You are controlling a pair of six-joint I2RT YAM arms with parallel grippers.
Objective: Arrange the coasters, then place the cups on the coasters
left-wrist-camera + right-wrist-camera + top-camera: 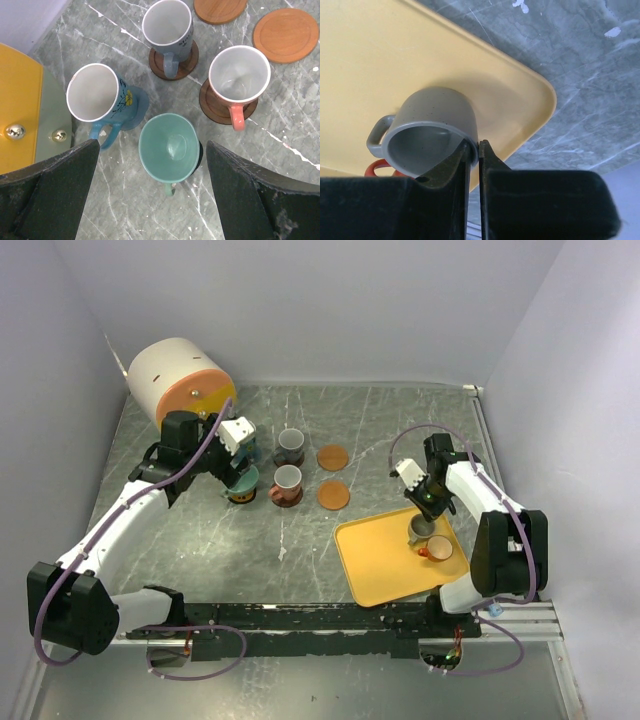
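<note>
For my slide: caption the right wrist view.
Right gripper shut on the rim of the grey cup, yellow tray beneath.

Four cups [239, 80] stand on coasters [192, 55], bare coasters [286, 35] right of them (two cups [421, 529] in the tray [375, 560]).

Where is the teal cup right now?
In the top view, the teal cup sits left of centre on the table, under the open left end effector; the pink cup is on its right.

Light was bright, even and diffuse, from overhead. The grey cup [432, 125] threw only a soft shadow on the yellow tray [370, 60]. Near fingers [47, 195] in the left wrist view were slightly out of focus. Top view was sharp.
</note>
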